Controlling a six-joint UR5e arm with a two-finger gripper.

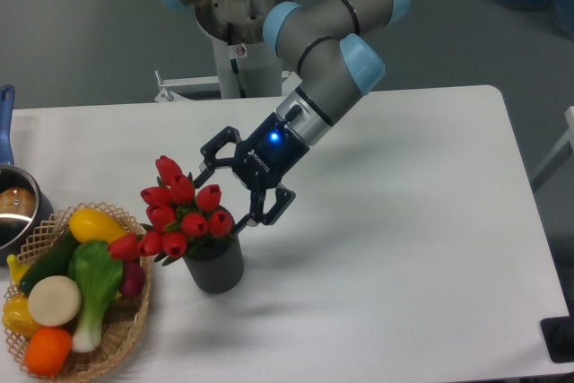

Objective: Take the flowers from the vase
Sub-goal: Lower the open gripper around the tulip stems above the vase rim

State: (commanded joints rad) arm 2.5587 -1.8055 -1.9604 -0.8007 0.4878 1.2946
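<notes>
Fixed camera, 1 view only.

Claw (235,184) is spread wide, holding nothing. 1 fingertip sits near the top bud, the other just beside the bud at the bunch's right edge; contact can't be confirmed at this resolution.

Flowers (184,213) sit in the vase (215,266) on the bench (404,221), near the left-front area. From the claw, the bunch centre lies at about 8 o'clock, close. Only 1 arm, so no choice of side.

Bunch axis: stems drop into the vase mouth and the heads fan up and out toward 10 to 11 o'clock, so the long axis is tilted left of vertical, not plumb. Buds spill past the vase rim on the left, toward the wicker basket (126,329) of produce.

Judgement: the claw needs to shift toward 8 o'clock and straddle the bunch across its axis, low near the stems, then pull along the tilt. Risk: crushing buds or dragging the vase over.
</notes>
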